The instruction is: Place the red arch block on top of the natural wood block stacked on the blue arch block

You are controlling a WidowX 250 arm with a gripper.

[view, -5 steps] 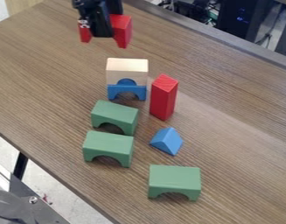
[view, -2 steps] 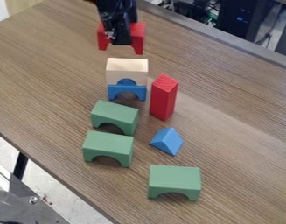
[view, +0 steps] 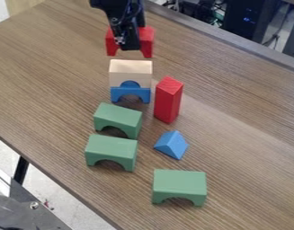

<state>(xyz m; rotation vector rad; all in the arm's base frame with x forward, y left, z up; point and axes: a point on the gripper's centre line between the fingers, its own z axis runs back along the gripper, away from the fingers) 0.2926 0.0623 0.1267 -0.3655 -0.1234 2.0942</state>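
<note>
The black gripper hangs at the top of the view, shut on a red arch block whose two legs point down. Just below them in the view stands a stack with a natural wood block over a blue arch, with a small blue rounded piece between. To the right of this stack, a red rectangular block is upright. The gripper covers the middle of the red arch.
Two green arches lie one below the other at centre left. A blue triangular block is right of them, and another green arch is lower right. The wooden table has its edge at lower left.
The gripper has moved right and somewhat down in the view, carrying the red arch closer to the wood and blue stack. The blocks on the table have stayed put.
</note>
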